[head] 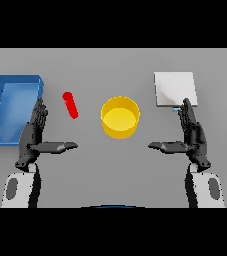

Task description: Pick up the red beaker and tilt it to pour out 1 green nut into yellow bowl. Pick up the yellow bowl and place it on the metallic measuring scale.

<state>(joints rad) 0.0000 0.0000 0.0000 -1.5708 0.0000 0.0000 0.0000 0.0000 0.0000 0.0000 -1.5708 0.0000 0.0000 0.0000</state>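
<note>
Setup noted at start of pour step. Slim red cylindrical beaker (pixel 70 105) is seen on the grey table (pixel 110 165), left of the round yellow bowl (pixel 120 116), standing upright. It is nearest the left hand (pixel 35 137), just ahead and inward of it. Both left and right hand (pixel 191 136) are held open, fingers straight, nothing grasped. Flat metallic measuring scale (pixel 174 89) is placed right of the bowl.

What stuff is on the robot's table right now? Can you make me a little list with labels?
red beaker: upright, left of the bowl
yellow bowl: middle of the table, nothing seen inside
metallic scale: far right
blue tray: far left
left hand: open, holding nothing
right hand: open, holding nothing
green nut: cannot see one
</note>
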